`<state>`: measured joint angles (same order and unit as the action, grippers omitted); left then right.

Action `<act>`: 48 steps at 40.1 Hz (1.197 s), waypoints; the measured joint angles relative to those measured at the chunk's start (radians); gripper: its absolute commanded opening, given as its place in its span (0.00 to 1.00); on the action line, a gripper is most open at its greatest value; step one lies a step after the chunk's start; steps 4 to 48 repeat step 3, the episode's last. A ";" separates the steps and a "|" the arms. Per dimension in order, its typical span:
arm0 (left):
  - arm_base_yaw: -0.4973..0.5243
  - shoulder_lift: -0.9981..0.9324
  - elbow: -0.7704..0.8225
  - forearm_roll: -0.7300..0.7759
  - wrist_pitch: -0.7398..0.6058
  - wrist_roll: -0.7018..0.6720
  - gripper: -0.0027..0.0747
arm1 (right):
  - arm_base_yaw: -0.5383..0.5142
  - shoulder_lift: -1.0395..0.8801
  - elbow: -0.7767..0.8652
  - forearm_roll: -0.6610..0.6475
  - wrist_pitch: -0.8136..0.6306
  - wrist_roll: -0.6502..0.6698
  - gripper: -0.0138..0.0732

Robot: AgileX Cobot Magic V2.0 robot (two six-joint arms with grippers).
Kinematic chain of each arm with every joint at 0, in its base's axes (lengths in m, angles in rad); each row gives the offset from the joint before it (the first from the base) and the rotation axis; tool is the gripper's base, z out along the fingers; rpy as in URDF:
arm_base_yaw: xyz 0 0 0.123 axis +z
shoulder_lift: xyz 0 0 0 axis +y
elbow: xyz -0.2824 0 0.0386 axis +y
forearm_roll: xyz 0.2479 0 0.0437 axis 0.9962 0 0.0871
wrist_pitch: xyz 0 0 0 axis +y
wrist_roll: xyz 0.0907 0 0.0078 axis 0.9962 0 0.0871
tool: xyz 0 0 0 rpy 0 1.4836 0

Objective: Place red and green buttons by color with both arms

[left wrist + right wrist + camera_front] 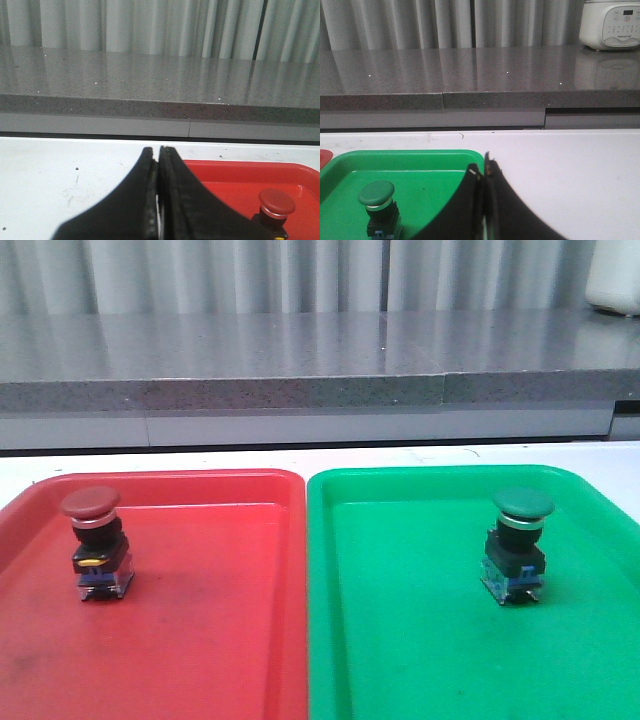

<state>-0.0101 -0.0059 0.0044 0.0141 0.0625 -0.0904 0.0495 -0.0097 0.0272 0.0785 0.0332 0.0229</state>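
The red button (96, 541) stands upright in the red tray (200, 640), at its far left; it also shows in the left wrist view (276, 206). The green button (519, 543) stands upright in the green tray (420, 640), at its far right; it also shows in the right wrist view (379, 207). My left gripper (158, 148) is shut and empty, above the white table beside the red tray's left edge. My right gripper (483, 164) is shut and empty, near the green tray's right edge. Neither gripper shows in the front view.
The white table (420, 454) runs behind the trays to a grey stone counter (300, 350) with curtains behind it. A white appliance (612, 22) stands on the counter at the far right. The two trays lie side by side, touching.
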 measured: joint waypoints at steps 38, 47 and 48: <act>0.000 0.000 0.000 0.000 0.000 0.000 0.01 | 0.000 0.000 0.000 0.000 0.000 0.000 0.08; 0.000 0.000 0.000 0.000 0.000 0.000 0.01 | 0.000 0.000 0.000 0.000 0.000 0.000 0.08; 0.000 0.000 0.000 0.000 0.000 0.000 0.01 | 0.000 0.000 0.000 0.000 0.000 0.000 0.08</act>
